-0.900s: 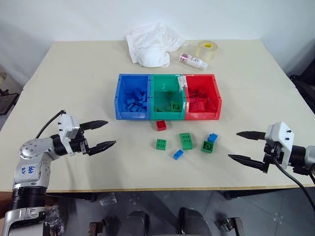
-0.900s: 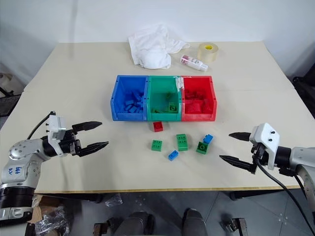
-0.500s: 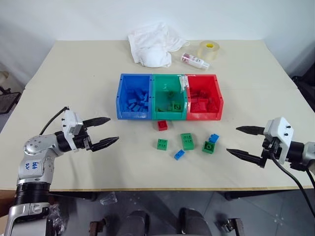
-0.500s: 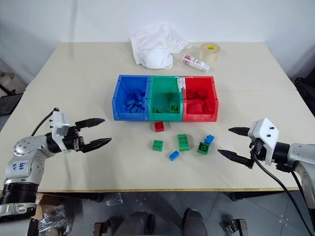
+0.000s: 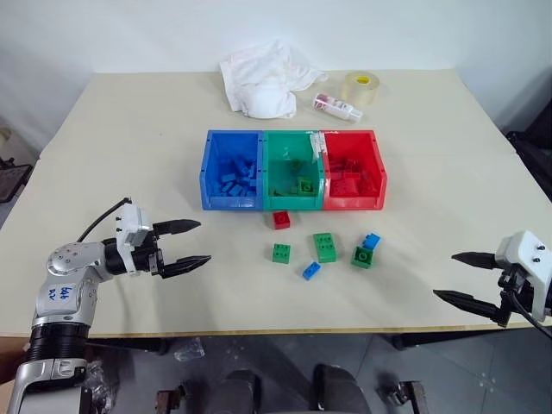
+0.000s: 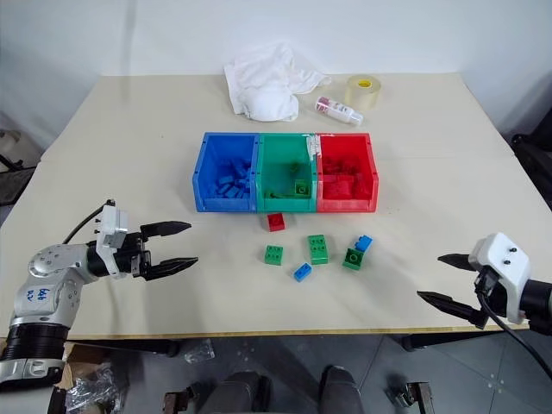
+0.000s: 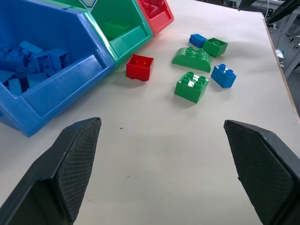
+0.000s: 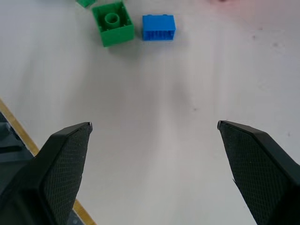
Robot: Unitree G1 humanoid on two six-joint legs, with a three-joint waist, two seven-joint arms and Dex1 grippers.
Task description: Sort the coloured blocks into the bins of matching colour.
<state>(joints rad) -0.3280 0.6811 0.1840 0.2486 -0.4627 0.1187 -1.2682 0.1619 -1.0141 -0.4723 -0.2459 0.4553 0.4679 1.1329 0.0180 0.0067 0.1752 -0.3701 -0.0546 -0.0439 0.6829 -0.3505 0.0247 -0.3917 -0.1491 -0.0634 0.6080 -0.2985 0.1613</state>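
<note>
Three joined bins stand mid-table: blue bin (image 5: pixel 231 201), green bin (image 5: pixel 293 203) and red bin (image 5: pixel 355 202), each holding blocks of its own colour. In front of them lie loose blocks: a red block (image 5: pixel 282 220), a small green block (image 5: pixel 282 253), a long green block (image 5: pixel 326 247), a green block (image 5: pixel 363 256), a blue block (image 5: pixel 372 241) and a small blue block (image 5: pixel 311 270). My left gripper (image 5: pixel 204 241) hovers open, left of the blocks. My right gripper (image 5: pixel 445 275) is open at the right near the table's front edge, well clear of the green block (image 8: pixel 113 22) and blue block (image 8: pixel 158 27).
At the back of the table lie a crumpled white cloth (image 5: pixel 263 78), a clear tape roll (image 5: pixel 362 86) and a small bottle (image 5: pixel 338 106). Bare tabletop runs between each gripper and the blocks. The table's front edge is close under the right gripper.
My right gripper has drawn back to the right and toward the front edge, away from the blocks. The left gripper has hardly moved. Both stay open.
</note>
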